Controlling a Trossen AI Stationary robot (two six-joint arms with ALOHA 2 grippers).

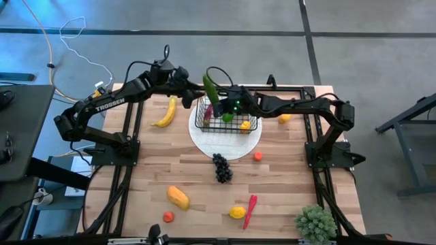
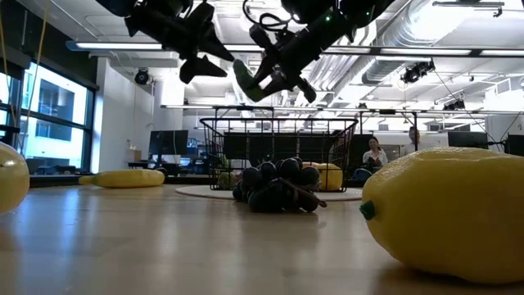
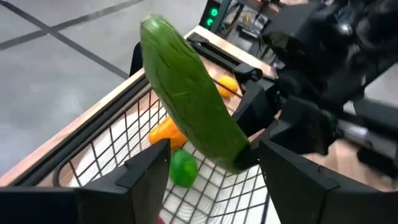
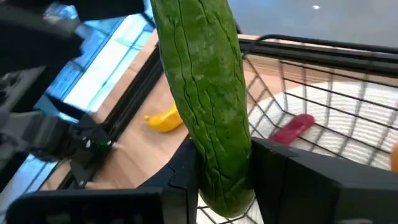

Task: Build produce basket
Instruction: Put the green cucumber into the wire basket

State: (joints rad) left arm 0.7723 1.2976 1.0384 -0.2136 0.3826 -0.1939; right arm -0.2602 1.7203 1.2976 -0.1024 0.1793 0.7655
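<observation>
Green cucumber (image 4: 205, 99) gripped in right gripper (image 1: 219, 109) jaws over basket (image 1: 251, 126); left gripper (image 1: 189, 87) jaws open.

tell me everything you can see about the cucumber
The cucumber is a long toy of dark green, plastic-looking material with fine lengthwise grooves and rounded ends. It hangs tilted in the air above the black wire basket, touching neither basket nor table. The right gripper is shut on its lower end. The left gripper stands open close beside it, its fingers not touching it.
</observation>
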